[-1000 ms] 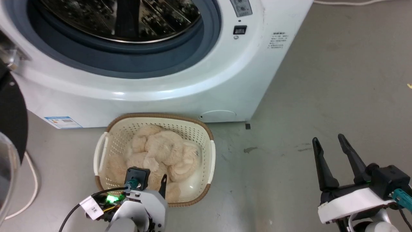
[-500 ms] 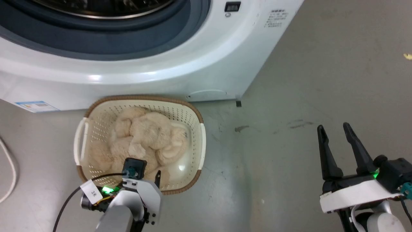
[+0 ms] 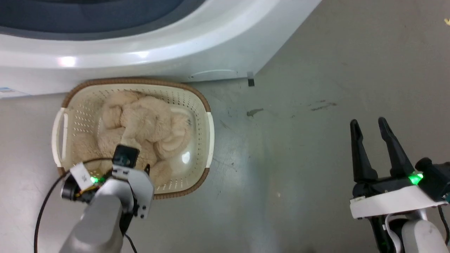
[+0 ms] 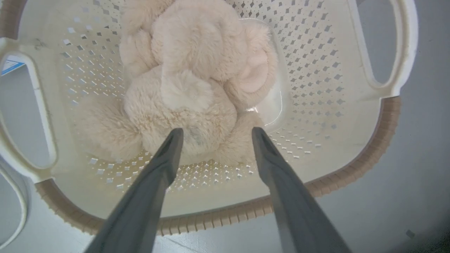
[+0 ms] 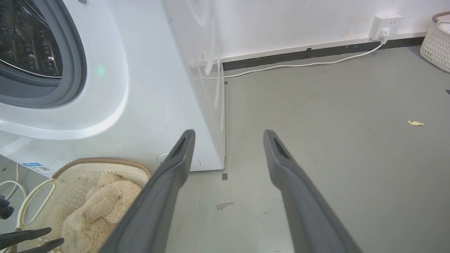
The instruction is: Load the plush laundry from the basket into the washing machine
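A white cable (image 5: 299,65) and a yellow scrap (image 5: 415,122) are noted on the floor (image 5: 334,147) beside the washing machine (image 5: 147,105). The plush laundry (image 4: 190,80) is found in the basket (image 4: 316,105), just past the tips of the left gripper (image 4: 214,131), which is parted and empty; the right gripper (image 3: 367,123) is likewise parted, empty

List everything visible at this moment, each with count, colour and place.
plush laundry: one, cream-beige, bunched in the basket
basket: one, cream-white with brown rim, on the floor against the washing machine's front
washing machine: one, white with grey gasket, behind the basket, steel drum showing
floor: grey, stained
wall socket: one, white, on the wall beyond the machine
cable: one, white, running from the socket along the floor
woven basket: one, whitish, far right by the wall
scrap: one, yellow, on the floor
left gripper: dark, jaws open, over the basket's near side, pointing at the plush
right gripper: dark, jaws open, over bare floor
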Available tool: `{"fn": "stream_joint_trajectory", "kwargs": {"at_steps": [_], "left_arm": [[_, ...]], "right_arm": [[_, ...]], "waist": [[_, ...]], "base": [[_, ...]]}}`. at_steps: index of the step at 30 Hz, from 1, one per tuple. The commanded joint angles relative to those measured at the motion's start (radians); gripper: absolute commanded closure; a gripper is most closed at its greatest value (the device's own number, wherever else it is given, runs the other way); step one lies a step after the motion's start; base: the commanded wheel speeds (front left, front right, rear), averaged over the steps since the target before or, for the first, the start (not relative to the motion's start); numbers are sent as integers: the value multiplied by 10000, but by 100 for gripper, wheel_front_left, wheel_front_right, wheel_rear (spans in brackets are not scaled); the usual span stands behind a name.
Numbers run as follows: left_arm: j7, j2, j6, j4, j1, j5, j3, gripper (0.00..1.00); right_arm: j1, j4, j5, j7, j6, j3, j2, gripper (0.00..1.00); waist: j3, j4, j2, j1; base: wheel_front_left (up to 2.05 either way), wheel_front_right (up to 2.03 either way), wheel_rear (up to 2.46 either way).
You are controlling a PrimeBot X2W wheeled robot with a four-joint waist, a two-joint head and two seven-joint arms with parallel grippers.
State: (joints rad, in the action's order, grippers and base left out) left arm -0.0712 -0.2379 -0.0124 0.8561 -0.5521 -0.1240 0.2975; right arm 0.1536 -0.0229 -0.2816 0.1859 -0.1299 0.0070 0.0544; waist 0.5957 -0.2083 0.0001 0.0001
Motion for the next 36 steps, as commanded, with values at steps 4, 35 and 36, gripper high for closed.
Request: {"fn": "stream_joint_trajectory", "kwargs": {"at_steps": [4, 35, 36], "left_arm": [[-217, -259, 85, 414, -820, 39, 281, 0], [-2343, -1452, -12, 2835, -4416, -247, 1956, 0], [-2377, -1443, 15, 2833, -4404, -274, 1952, 0]], "right_arm": [[335, -59, -185, 154, -7, 103, -31, 0], [1212, 44, -1639, 759, -8, 686, -41, 0], [1220, 57, -1679, 759, -8, 687, -41, 0]], "waist": [[435, -101, -1, -1], [3503, -1128, -1, -1], [3521, -1130, -1, -1]], "base": [[0, 0, 0], [0, 0, 0], [0, 0, 0]]}}
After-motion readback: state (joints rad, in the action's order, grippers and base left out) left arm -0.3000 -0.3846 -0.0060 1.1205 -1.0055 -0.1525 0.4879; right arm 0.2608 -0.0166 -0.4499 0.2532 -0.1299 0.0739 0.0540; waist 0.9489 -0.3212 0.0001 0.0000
